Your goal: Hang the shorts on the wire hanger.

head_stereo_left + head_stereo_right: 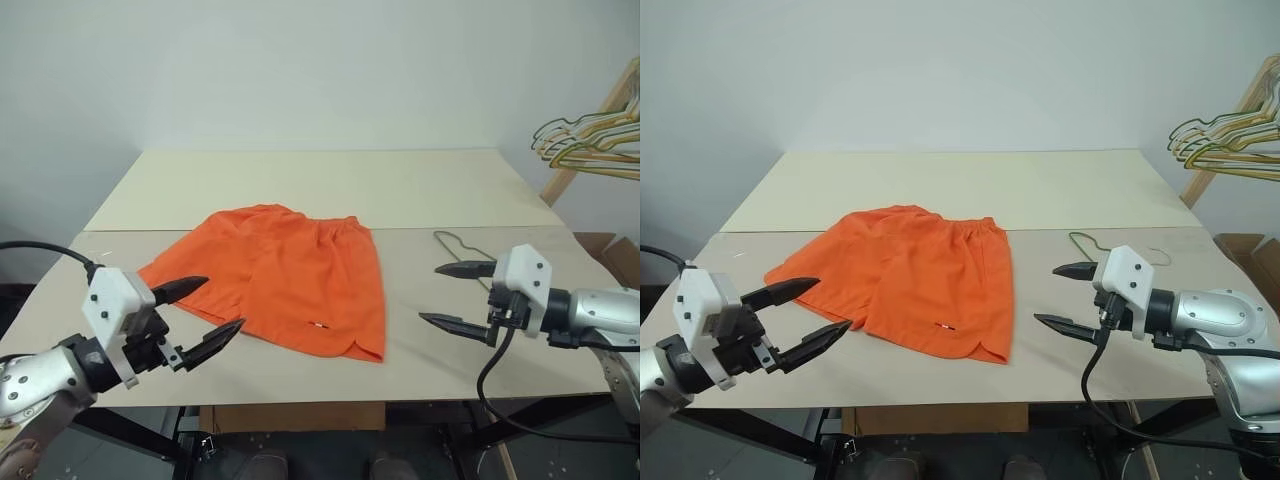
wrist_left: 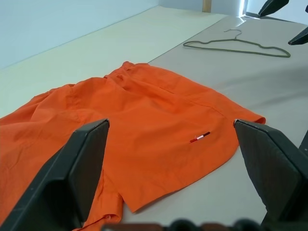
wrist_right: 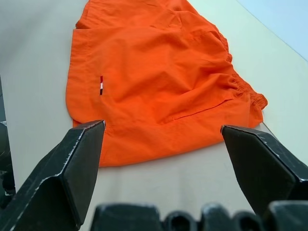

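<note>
One table (image 1: 420, 190), pale beige, spread across the head views, seam running side to side through the middle. Beyond its 2 o'clock corner, a slanted wooden rack (image 1: 592, 130) hung with bunched gold and green hangers (image 1: 590, 140).

Next in size, the shorts (image 1: 285, 275): bright orange, laid flat just left of the table's centre, gathered waistband toward 12 o'clock, leg hems toward 6 o'clock. Fabric lightly wrinkled, both legs spread. Small white tag with a dark and red mark (image 1: 319, 324) near the hem of the leg toward 5 o'clock.

Then the two grippers, both raised above the table's near edge and apart from the fabric. Left gripper (image 1: 200, 315) at 8 o'clock of the shorts, black fingers spread wide, nothing between them, tips aimed toward the cloth. Right gripper (image 1: 455, 295) at 3 o'clock of the shorts, fingers likewise spread wide and empty, tips aimed toward the shorts.

Thinnest of all, the wire hanger (image 2: 236, 43): dull grey-brown, flat on the table at 3 o'clock of the shorts, well apart from them, partly hidden behind the right gripper in the head views, hook (image 1: 443, 236) pointing away from the shorts.
</note>
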Motion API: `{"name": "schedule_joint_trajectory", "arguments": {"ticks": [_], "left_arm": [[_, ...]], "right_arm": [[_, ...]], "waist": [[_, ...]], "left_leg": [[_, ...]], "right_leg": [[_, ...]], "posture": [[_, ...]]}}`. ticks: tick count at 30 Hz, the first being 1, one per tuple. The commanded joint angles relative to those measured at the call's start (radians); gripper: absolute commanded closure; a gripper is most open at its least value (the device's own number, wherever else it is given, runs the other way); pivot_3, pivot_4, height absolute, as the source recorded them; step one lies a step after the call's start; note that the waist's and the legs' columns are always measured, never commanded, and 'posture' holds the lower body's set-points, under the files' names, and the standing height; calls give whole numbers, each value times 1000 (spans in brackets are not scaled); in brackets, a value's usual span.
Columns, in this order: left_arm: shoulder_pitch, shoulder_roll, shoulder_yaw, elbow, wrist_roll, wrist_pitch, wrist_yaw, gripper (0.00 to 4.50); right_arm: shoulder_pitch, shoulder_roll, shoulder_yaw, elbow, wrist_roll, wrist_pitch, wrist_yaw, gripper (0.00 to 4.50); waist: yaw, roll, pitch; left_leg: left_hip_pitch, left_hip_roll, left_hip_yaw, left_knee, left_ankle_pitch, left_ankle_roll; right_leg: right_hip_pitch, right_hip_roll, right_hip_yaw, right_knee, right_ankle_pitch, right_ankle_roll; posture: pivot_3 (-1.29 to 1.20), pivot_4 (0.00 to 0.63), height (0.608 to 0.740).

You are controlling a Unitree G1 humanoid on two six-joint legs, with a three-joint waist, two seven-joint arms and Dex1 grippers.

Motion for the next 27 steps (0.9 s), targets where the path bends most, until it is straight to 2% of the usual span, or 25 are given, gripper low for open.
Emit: {"name": "schedule_joint_trajectory", "arguments": {"ticks": [1, 8, 16, 21, 24, 27], "left_arm": [[-16, 1, 6, -10, 0, -20, 9, 0], [-58, 48, -25, -21, -41, 65, 75, 0], [-242, 109, -178, -23, -198, 286, 286, 0], [-324, 94, -229, 1, -273, 319, 364, 0], [-454, 105, -330, 68, -343, 418, 446, 0], [-614, 49, -469, 141, -396, 509, 512, 0]], "right_arm": [[-9, -15, -31, -24, 19, -11, 5, 48], [-16, -11, -24, -19, 15, -13, 7, 48], [-43, -6, 16, -20, -18, -10, -17, 48], [-59, -32, 38, -13, -42, -23, 6, 48], [-69, -32, 42, -7, -41, -22, 5, 48], [-73, -28, 53, -7, -49, -26, 1, 48]], "waist": [[0, 0, 0], [0, 0, 0], [-1, -1, 0], [-15, 0, 0], [-20, -1, 0], [-22, -1, 0]], "left_leg": [[0, 0, 0, 0, 0, 0], [0, 0, 0, 0, 0, 0], [1, 0, 0, 1, 0, 0], [1, 0, 0, 1, 0, 0], [1, 0, 0, 1, 0, 0], [1, -1, 0, 3, 1, -1]], "right_leg": [[0, 0, 0, 0, 0, 0], [0, 0, 0, 0, 0, 0], [0, 0, 1, 1, 1, 1], [0, 0, 1, 1, 1, 0], [0, 0, 2, 1, 1, 0], [1, 1, 1, 2, 3, 1]], "posture": [[58, 0, 740], [60, 0, 740], [27, 0, 740], [7, 0, 740], [3, 0, 740], [-2, 0, 740]]}}
